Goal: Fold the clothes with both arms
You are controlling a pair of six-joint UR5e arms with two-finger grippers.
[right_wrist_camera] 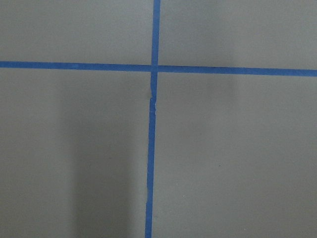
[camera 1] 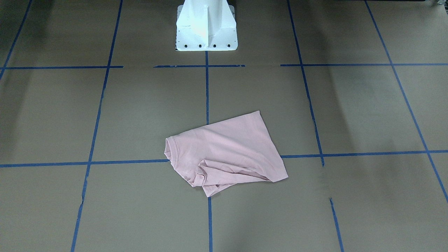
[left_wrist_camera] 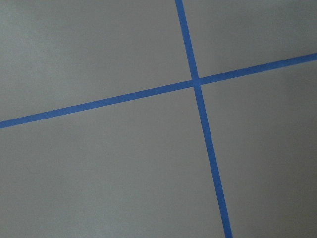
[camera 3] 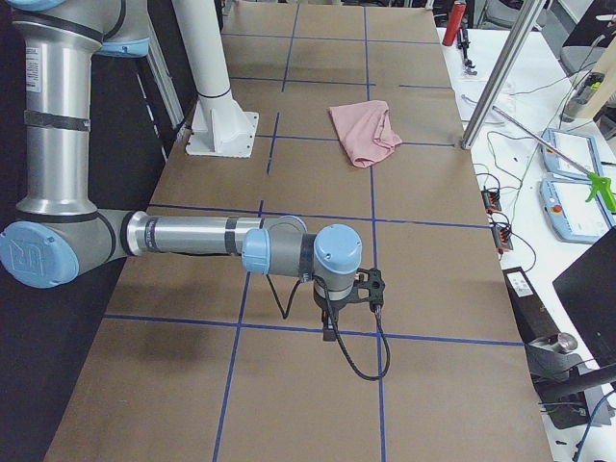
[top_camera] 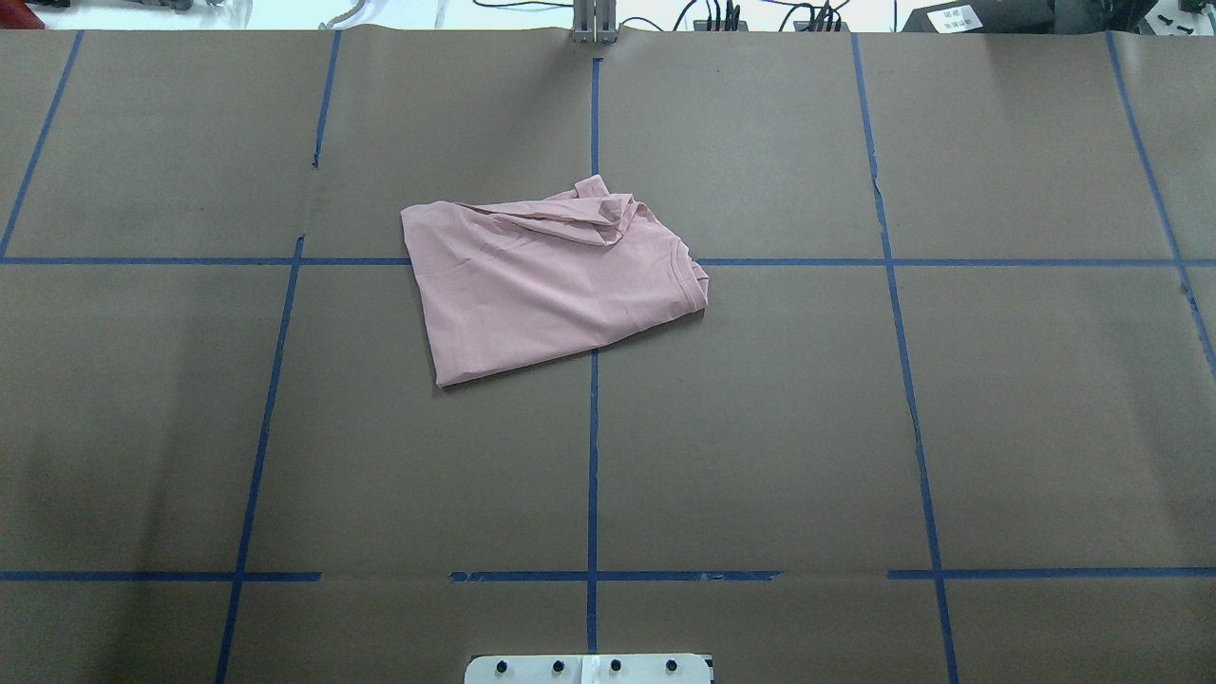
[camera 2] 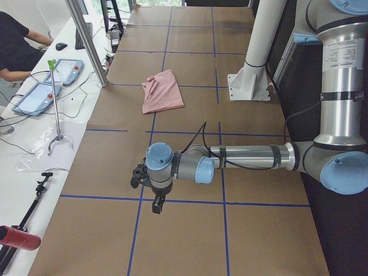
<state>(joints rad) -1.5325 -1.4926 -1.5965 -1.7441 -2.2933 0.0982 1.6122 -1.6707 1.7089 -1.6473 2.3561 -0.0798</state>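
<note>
One pale pink T-shirt (top_camera: 551, 285) lies loosely folded near the middle of the worktop (top_camera: 855, 427), a little toward its far edge. The left gripper (camera 2: 156, 204) and the right gripper (camera 3: 329, 332) hang well apart from it, one at each end. For both I cannot tell how the jaws stand.

Pale pink T-shirt (camera 1: 227, 147), roughly folded, flat

Blue-taped table (top_camera: 760, 427), white pedestal (camera 1: 206, 24), person (camera 2: 14, 43)
</note>
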